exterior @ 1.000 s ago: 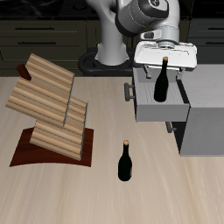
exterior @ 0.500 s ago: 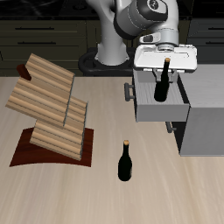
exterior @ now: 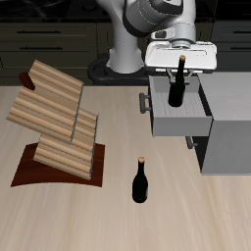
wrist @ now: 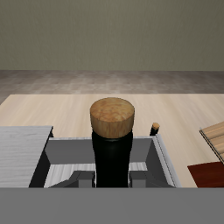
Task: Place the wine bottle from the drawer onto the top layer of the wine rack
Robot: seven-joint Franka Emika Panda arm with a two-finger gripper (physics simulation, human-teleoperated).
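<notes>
Pale wooden table [exterior: 108, 211] before dark cabinets [exterior: 49, 39].

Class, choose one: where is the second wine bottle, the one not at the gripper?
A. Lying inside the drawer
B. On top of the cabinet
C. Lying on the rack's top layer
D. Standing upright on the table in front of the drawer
D: the second bottle stands upright on the table, nearer its front edge than the drawer, beside the wine rack.
</notes>
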